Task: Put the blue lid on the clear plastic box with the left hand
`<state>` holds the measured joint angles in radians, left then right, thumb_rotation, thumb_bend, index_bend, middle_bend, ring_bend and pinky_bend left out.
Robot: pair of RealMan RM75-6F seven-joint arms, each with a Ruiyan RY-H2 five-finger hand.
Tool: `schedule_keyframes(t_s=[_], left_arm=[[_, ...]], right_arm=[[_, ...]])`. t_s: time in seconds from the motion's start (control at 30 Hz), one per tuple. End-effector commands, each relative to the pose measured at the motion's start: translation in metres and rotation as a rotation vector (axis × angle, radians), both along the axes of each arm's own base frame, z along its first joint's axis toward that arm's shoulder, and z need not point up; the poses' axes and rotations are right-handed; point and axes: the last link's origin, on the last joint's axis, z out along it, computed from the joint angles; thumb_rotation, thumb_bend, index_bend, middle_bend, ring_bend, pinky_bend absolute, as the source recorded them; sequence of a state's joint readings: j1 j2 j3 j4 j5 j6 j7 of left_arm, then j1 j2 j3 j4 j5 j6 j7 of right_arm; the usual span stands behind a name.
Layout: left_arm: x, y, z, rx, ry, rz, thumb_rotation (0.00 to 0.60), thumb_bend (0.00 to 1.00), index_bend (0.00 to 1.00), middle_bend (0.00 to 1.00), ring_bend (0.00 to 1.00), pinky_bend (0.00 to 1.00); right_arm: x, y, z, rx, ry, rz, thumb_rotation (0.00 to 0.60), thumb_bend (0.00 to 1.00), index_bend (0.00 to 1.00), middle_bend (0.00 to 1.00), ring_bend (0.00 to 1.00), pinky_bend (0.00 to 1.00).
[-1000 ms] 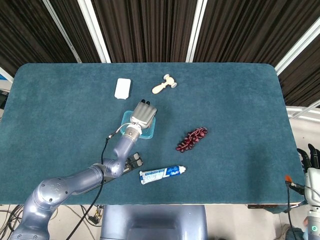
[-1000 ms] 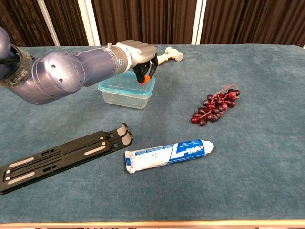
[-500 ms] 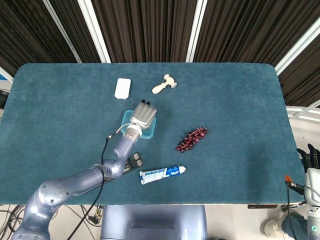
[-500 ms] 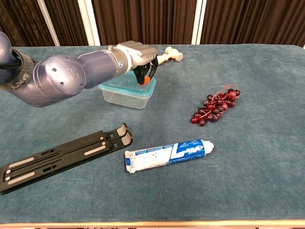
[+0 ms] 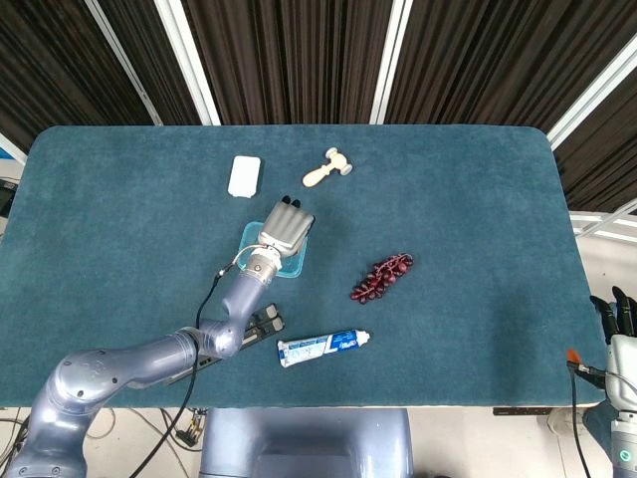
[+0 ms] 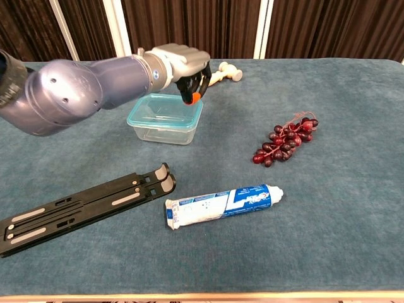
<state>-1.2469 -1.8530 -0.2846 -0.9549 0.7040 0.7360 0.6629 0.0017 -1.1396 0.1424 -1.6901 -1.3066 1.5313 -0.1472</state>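
Hovering at the head view's centre-left, the left hand (image 5: 287, 226) covered the blue lid (image 5: 253, 235), apparently seated on the clear plastic box (image 5: 295, 264); pressing or release seemed next. The chest view's upper left showed that hand (image 6: 187, 69) above the box (image 6: 165, 129), fingers curled downward, apparently holding nothing. Right hand (image 5: 619, 321) idled, grasp indiscernible.

left hand (image 5: 287, 227) over blue-lidded clear box (image 5: 255, 235), grapes (image 5: 381, 277) nearby
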Motion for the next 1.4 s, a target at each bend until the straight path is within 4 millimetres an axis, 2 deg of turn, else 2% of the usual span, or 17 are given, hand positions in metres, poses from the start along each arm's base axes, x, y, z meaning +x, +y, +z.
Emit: schedule_keyframes(t_s=[0.03, 0.2, 0.3, 0.7, 1.4], left_arm=[[0.002, -0.007, 0.018, 0.013, -0.042, -0.021, 0.600, 0.56, 0.71, 0.57, 0.24, 0.22], [-0.011, -0.019, 0.037, 0.006, -0.053, -0.015, 0.600, 0.56, 0.71, 0.57, 0.24, 0.22], [-0.023, -0.024, 0.042, -0.017, -0.027, 0.005, 0.600, 0.56, 0.71, 0.57, 0.24, 0.22], [-0.039, -0.045, 0.035, -0.111, 0.004, -0.007, 0.600, 0.57, 0.71, 0.57, 0.24, 0.22], [-0.035, -0.050, 0.026, -0.151, 0.006, -0.016, 0.600, 0.57, 0.72, 0.57, 0.24, 0.21]], right_arm=[[0.000, 0.000, 0.000, 0.000, 0.001, 0.001, 0.600, 0.29, 0.17, 0.04, 0.03, 0.00], [0.000, 0.000, -0.001, 0.004, 0.002, 0.000, 0.600, 0.29, 0.17, 0.04, 0.03, 0.00], [0.000, 0.000, -0.001, 0.003, 0.004, 0.000, 0.600, 0.29, 0.17, 0.04, 0.03, 0.00], [0.000, 0.000, -0.001, 0.002, 0.008, -0.003, 0.600, 0.29, 0.17, 0.04, 0.03, 0.00], [0.000, 0.000, -0.001, 0.000, 0.008, -0.003, 0.600, 0.29, 0.17, 0.04, 0.03, 0.00]])
